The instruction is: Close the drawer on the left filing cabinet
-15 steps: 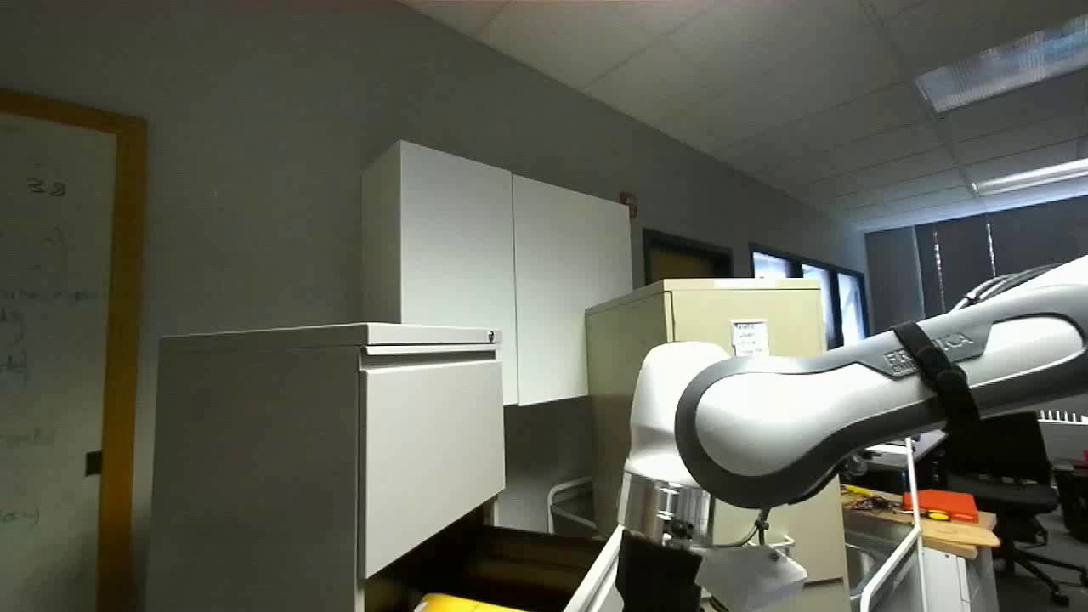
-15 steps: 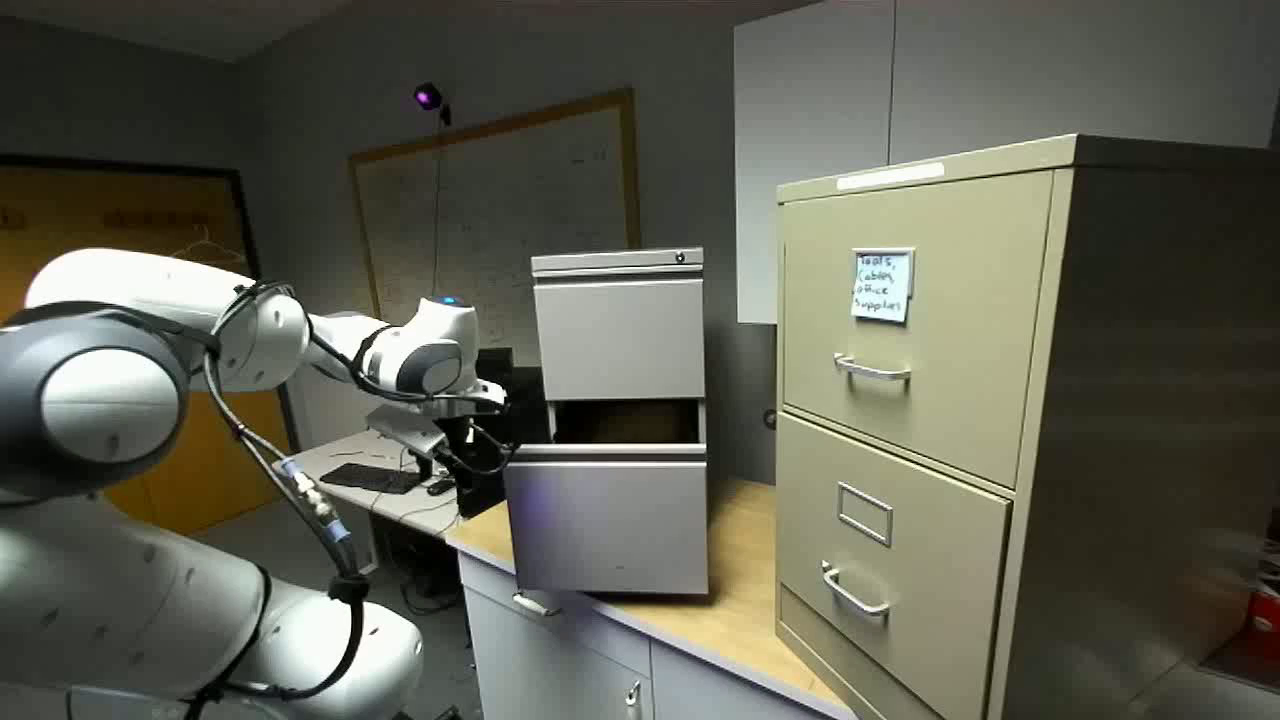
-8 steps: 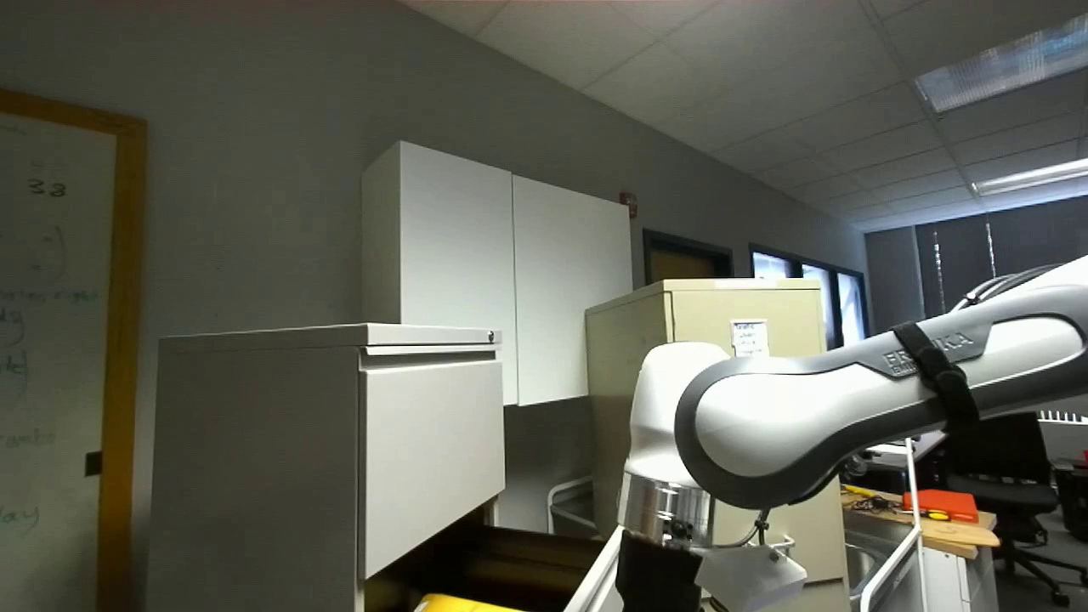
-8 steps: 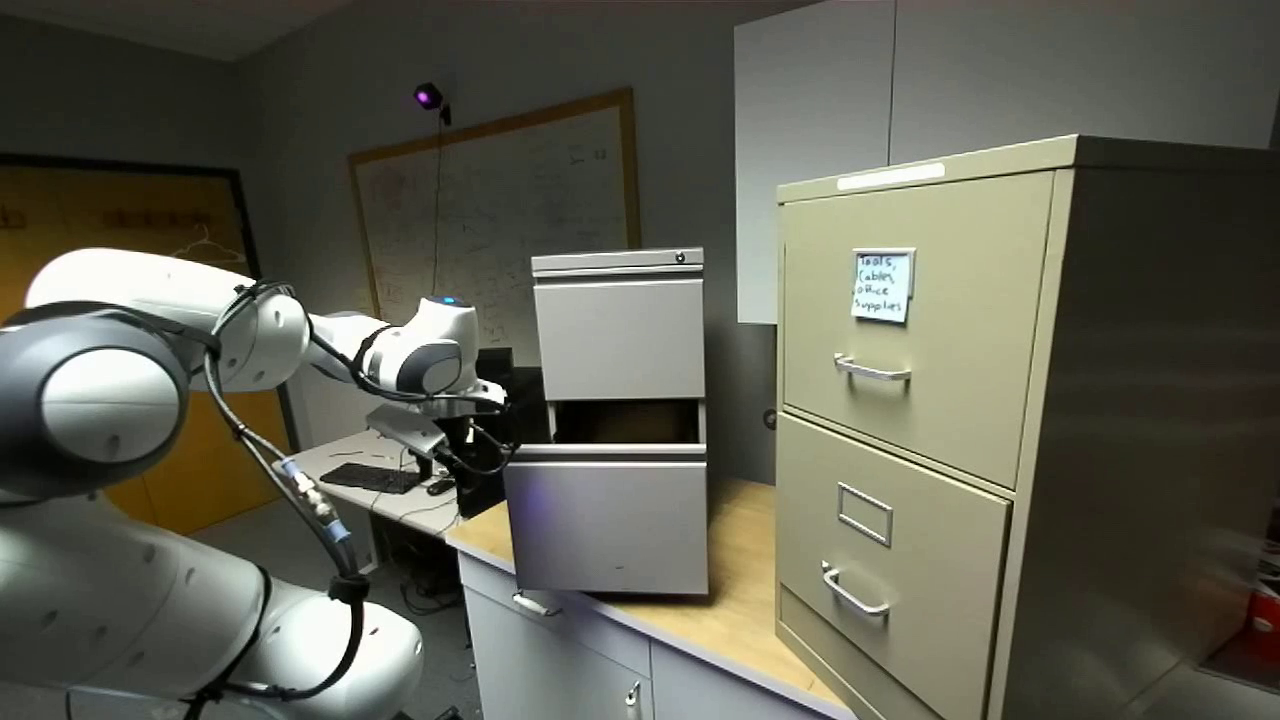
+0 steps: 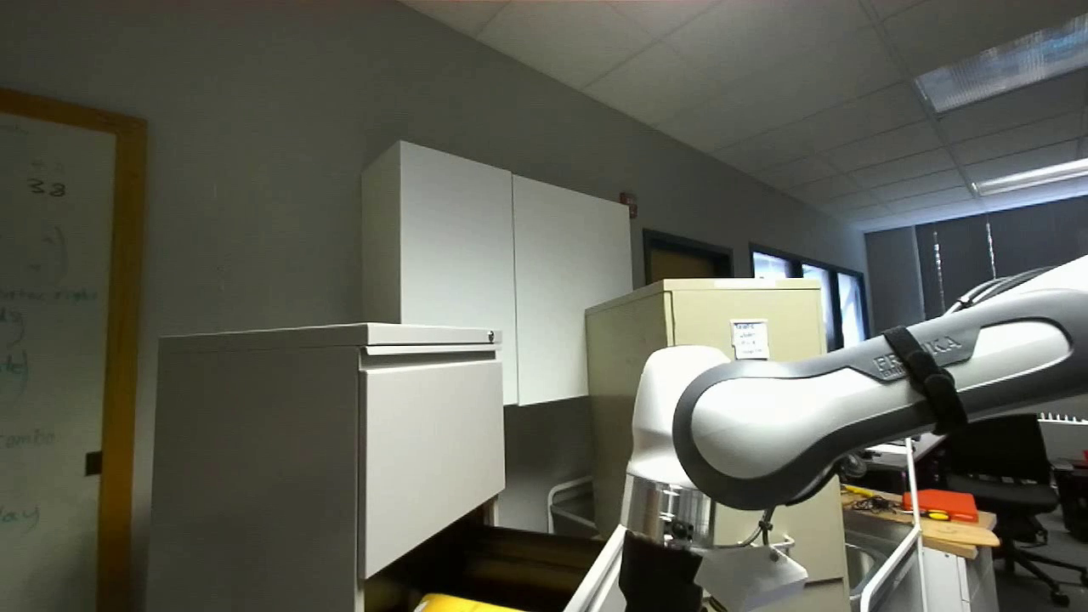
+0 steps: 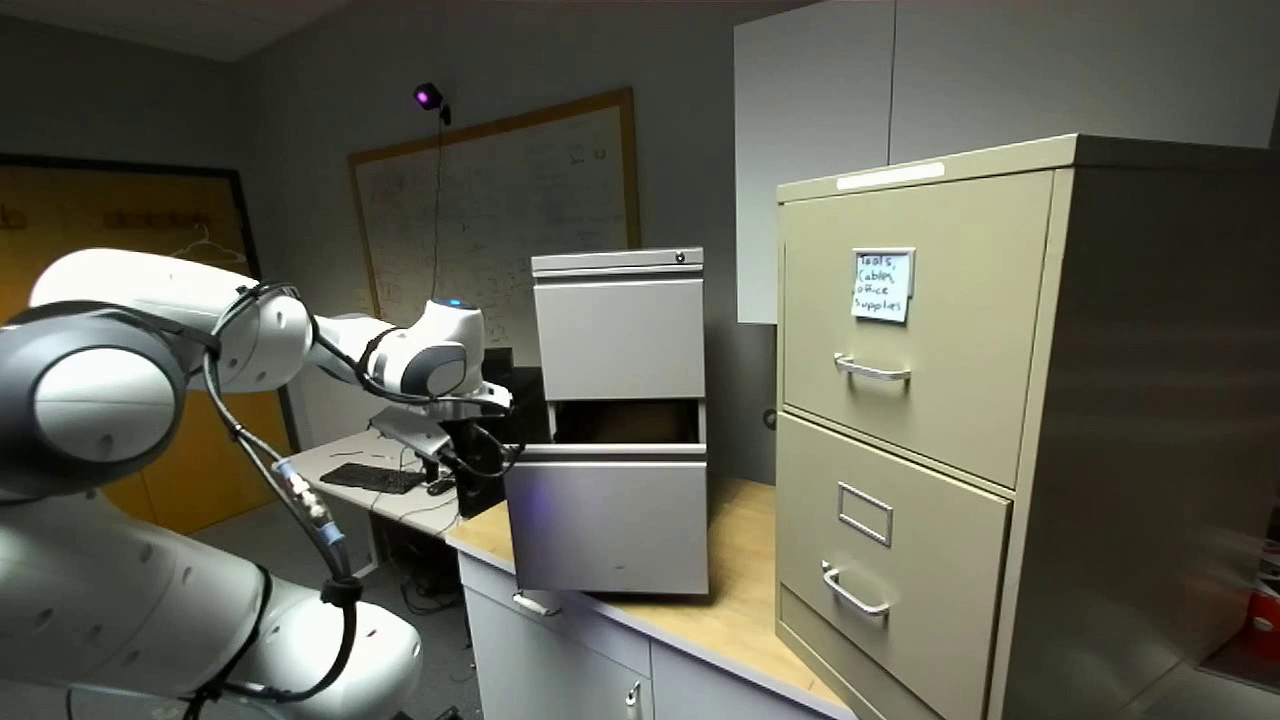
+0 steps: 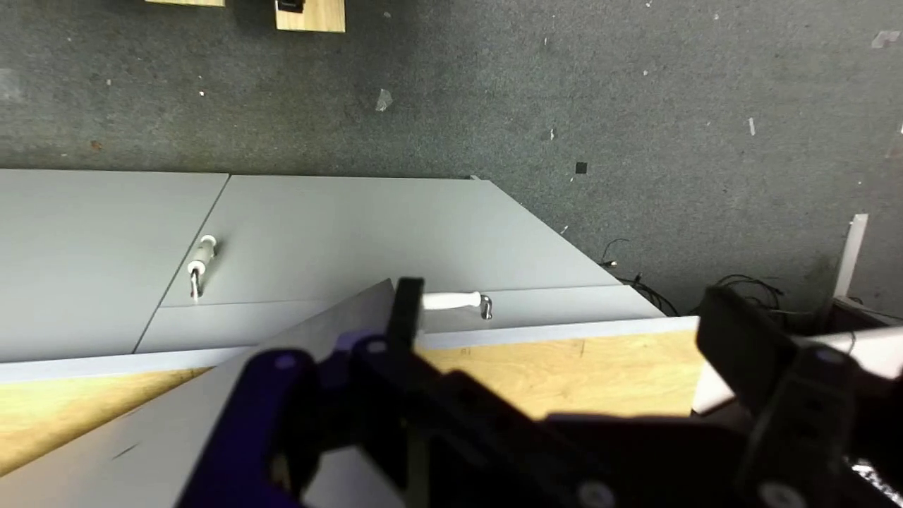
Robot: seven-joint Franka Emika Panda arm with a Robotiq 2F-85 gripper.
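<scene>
The end effector [image 7: 564,310] hangs spread near a top corner of the drawer [image 6: 608,525]; whether they touch, I can't tell. The drawer stands open, low in the grey filing cabinet [image 6: 620,340], and I see something yellow [image 5: 455,604] inside. That cabinet sits on the wooden table [image 6: 745,545], near a beige cabinet [image 6: 905,400].

Below the tool [image 7: 563,307] lie a counter [image 7: 592,370] and grey carpet [image 7: 635,106]; beyond it, in an exterior view, a whiteboard [image 6: 500,195] and a keyboard [image 6: 372,479] on a desk [image 6: 425,517].
</scene>
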